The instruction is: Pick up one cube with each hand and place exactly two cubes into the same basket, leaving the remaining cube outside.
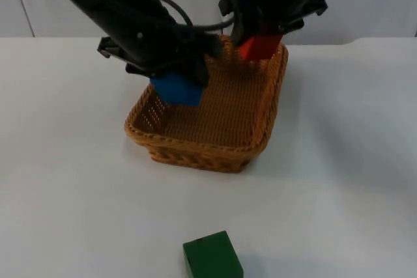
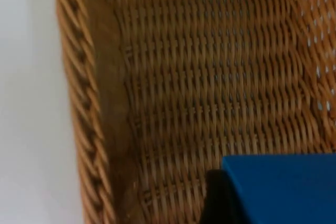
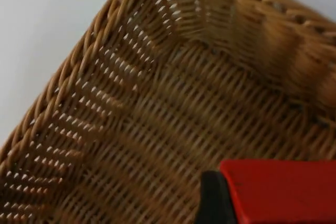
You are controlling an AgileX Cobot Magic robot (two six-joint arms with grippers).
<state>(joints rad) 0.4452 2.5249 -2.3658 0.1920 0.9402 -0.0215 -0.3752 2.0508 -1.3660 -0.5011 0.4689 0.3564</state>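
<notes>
Basket [image 1: 215, 151]: left gripper [image 1: 179, 86] pinching blue cube [image 1: 177, 89] above it; right gripper [image 1: 259, 45] pinching red cube [image 1: 260, 47] over far rim; green cube [image 1: 212, 257] well outside.

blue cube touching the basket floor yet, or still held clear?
Still held clear. The left claw grips the blue cube over the basket; the left wrist view shows weave beyond the cube.

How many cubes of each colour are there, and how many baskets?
Blue cube: 1, in the left gripper, over the basket
Red cube: 1, in the right gripper, over the basket
Green cube: 1, on the table
Basket: 1
Total: 4
</notes>
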